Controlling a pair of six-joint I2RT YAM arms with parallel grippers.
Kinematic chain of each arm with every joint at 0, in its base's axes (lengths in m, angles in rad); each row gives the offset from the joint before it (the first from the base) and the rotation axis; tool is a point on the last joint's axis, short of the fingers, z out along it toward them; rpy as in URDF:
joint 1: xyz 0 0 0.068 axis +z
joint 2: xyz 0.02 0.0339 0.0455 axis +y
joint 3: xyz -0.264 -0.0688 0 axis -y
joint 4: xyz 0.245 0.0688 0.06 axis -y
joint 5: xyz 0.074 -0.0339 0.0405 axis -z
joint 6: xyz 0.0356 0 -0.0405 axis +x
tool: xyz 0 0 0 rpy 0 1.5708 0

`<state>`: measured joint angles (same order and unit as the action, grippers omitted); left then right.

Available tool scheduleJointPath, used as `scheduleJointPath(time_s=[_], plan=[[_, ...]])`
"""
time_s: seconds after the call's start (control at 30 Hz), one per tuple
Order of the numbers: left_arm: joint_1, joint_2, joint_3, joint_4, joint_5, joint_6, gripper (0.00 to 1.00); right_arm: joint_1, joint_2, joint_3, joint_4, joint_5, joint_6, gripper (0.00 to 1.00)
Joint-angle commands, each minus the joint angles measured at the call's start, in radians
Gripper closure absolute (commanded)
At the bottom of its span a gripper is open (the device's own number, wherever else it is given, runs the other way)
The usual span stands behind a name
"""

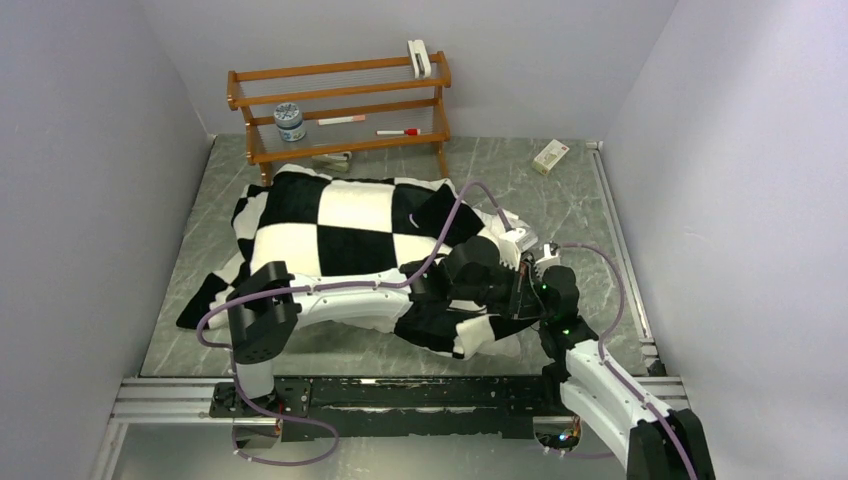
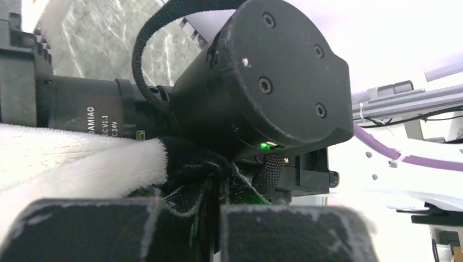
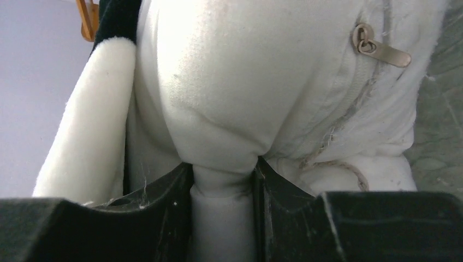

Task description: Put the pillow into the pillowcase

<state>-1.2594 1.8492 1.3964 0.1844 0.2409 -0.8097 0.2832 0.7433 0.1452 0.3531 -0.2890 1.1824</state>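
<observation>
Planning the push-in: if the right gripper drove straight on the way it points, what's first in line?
The plain white plump pillow itself: the right gripper pinches a fold of it, bulk apparently directly ahead.

The pillowcase [image 1: 340, 225] at frame centre shows large black and white checkerboard squares. The pillow [image 3: 218, 98] is plain white. The bench [image 1: 570, 200] is grey-green marbled; the shelf rack [image 1: 330, 69], upper left, orange-brown wood.

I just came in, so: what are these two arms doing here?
They are stuffing the pillow into the checkered pillowcase on the table. The left gripper is shut on the pillowcase's plush edge, and the right gripper pinches a fold of the white pillow. The pillow seems mostly inside already.
</observation>
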Motion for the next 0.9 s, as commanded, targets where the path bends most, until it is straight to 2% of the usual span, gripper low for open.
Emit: scheduleJointPath(time_s=[0.0, 0.13, 0.2, 0.3, 0.37, 0.5, 0.63, 0.73, 0.87], plan=[[-0.050, -0.031, 0.042, 0.188, 0.015, -0.023, 0.95, 0.109, 0.027, -0.008, 0.105, -0.053, 0.075, 0.61], [-0.003, -0.104, -0.005, 0.039, -0.057, 0.018, 0.93, 0.103, 0.015, 0.025, 0.006, -0.016, -0.005, 0.60], [0.049, -0.156, -0.025, -0.037, -0.064, 0.010, 0.79, 0.074, -0.005, 0.078, -0.123, 0.011, -0.097, 0.54], [0.089, -0.257, 0.012, -0.221, -0.171, 0.098, 0.49, -0.007, -0.010, 0.163, -0.248, 0.031, -0.221, 0.35], [0.104, -0.297, 0.069, -0.362, -0.270, 0.154, 0.39, -0.072, 0.011, 0.204, -0.296, 0.030, -0.275, 0.28], [0.215, -0.334, 0.115, -0.560, -0.408, 0.167, 0.29, -0.177, 0.073, 0.272, -0.320, 0.047, -0.335, 0.23], [0.280, -0.318, 0.179, -0.687, -0.612, 0.247, 0.19, -0.233, 0.166, 0.342, -0.244, 0.004, -0.313, 0.22], [0.369, -0.280, 0.186, -0.706, -0.639, 0.269, 0.18, -0.275, 0.244, 0.381, -0.196, -0.024, -0.298, 0.21], [0.440, -0.209, 0.193, -0.677, -0.580, 0.282, 0.17, -0.361, 0.335, 0.429, -0.187, -0.076, -0.340, 0.17]])
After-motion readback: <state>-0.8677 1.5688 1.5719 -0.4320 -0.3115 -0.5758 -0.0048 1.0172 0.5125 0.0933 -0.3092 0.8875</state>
